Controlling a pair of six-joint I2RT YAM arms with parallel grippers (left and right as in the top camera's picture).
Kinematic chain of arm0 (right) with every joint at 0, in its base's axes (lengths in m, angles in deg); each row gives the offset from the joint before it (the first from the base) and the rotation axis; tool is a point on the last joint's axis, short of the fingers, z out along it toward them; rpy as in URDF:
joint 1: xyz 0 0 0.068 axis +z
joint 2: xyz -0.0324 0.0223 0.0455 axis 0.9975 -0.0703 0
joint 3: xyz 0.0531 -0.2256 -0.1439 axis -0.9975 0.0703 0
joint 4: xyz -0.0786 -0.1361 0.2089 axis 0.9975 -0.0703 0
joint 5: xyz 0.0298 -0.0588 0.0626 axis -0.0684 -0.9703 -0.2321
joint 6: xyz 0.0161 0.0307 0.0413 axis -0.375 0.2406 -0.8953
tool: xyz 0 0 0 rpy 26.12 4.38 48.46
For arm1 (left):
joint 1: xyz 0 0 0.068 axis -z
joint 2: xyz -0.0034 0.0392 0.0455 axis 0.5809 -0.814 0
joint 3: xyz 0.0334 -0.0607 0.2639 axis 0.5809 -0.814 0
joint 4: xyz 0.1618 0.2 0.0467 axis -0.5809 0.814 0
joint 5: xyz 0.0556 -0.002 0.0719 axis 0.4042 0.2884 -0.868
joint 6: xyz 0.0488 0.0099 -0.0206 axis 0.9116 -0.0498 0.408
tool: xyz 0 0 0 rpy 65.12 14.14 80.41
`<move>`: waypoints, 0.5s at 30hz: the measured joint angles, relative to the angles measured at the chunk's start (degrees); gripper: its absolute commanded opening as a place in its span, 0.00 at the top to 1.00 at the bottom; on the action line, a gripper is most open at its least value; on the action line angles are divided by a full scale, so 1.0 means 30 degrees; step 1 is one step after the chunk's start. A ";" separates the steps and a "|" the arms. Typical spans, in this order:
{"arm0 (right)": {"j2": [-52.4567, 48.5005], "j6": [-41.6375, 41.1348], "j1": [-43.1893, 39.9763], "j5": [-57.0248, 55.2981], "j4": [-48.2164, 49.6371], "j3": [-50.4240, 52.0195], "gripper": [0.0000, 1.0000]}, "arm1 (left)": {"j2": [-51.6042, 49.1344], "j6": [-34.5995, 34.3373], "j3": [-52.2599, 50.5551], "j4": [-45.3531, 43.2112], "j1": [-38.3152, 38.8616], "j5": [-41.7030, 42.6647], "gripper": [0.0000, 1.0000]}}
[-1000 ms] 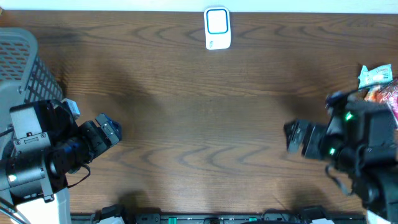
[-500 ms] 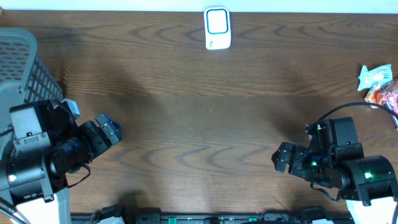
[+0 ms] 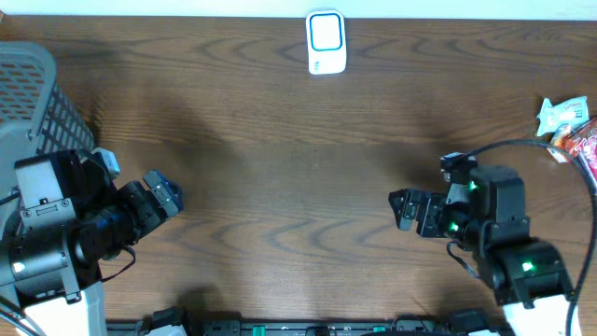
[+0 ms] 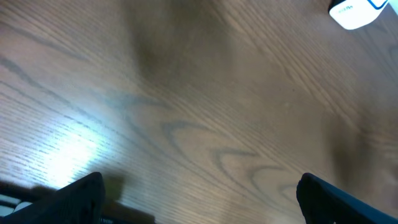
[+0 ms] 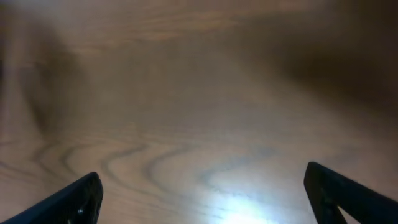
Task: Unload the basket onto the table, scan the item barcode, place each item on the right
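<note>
Hovered over table (image 3: 298, 168), nothing gripped.
Showed jaws spread wide on left gripper (image 3: 168, 196) and right gripper (image 3: 401, 207); found scanner (image 3: 326, 42) at far edge, packets (image 3: 564, 117) at right edge.

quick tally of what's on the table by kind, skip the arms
scanner: 1
basket: 1
snack packets: 2, the white-teal packet and the red packet, which is cut off by the frame edge
Total: 4
</note>
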 measured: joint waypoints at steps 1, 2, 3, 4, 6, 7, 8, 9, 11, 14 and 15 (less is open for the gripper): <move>0.0539 0.0408 0.0000 0.0240 0.1377 0.0911 0.01 | -0.0007 0.0000 0.0000 0.0007 0.0000 0.0000 0.02; 0.1275 0.0736 0.0000 0.0452 0.2914 0.1960 0.01 | -0.0007 0.0000 0.0000 0.0007 0.0000 0.0000 0.02; 0.1996 0.1005 0.0007 0.0590 0.4058 0.2871 0.01 | -0.0007 0.0000 0.0000 0.0000 0.0000 0.0000 0.02; 0.2798 0.1209 0.0000 0.0729 0.5107 0.3781 0.01 | -0.0007 0.0000 0.0000 0.0000 0.0000 0.0000 0.02; 0.4488 0.1588 0.0000 0.0882 0.7169 0.5588 0.01 | 0.0000 0.0000 0.0000 0.0000 0.0000 0.0000 0.02; 0.5246 0.1719 0.0000 0.0874 0.8196 0.6353 0.01 | -0.0007 0.0000 0.0000 0.0007 0.0000 0.0000 0.02; 0.5989 0.1821 0.0000 0.0852 0.9435 0.7118 0.01 | -0.0007 0.0000 0.0000 0.0000 0.0000 0.0000 0.02; 0.6623 0.1894 0.0000 0.0794 1.0477 0.7752 0.01 | -0.0007 0.0000 0.0000 0.0000 0.0000 0.0000 0.02; 0.7861 0.2018 0.0000 0.0576 1.3282 0.9187 0.01 | 0.0000 0.0000 0.0000 0.0000 0.0000 0.0000 0.02; 0.9289 0.2113 -0.0058 0.0197 1.5934 1.0848 0.01 | -0.0007 0.0000 0.0000 0.0000 0.0000 0.0000 0.02; 0.9814 0.2120 -0.0117 0.0066 1.6742 1.1438 0.01 | -0.0007 0.0000 0.0000 0.0000 0.0000 0.0000 0.02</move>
